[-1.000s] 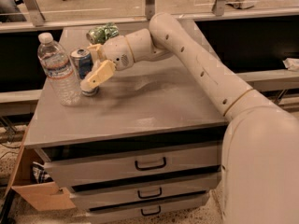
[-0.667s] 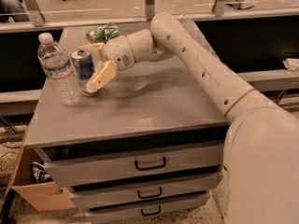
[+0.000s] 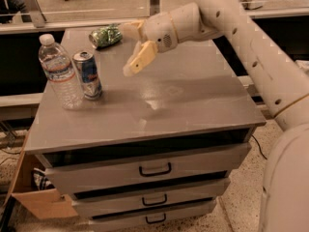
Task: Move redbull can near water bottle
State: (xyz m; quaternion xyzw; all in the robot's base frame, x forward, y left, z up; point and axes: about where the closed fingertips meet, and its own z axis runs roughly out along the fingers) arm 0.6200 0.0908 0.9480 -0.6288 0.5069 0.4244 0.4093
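Note:
The redbull can (image 3: pixel 88 75), slim, blue and silver with a silver top, stands upright on the grey cabinet top (image 3: pixel 169 105) at the left. The water bottle (image 3: pixel 60 72), clear with a white cap and a blue-red-white label, stands right next to it on its left, almost touching. My gripper (image 3: pixel 133 50) is open and empty, raised above the cabinet top to the right of the can and apart from it. Its cream fingers (image 3: pixel 140 59) point down and left.
A green patterned can (image 3: pixel 106 36) lies on its side at the back of the top, just left of the gripper. The cabinet has several drawers with black handles (image 3: pixel 155 169). A cardboard box (image 3: pixel 36 197) sits on the floor at the lower left. Office chairs stand far behind.
The gripper has moved up and to the right, away from the redbull can. The can stays standing beside the water bottle.

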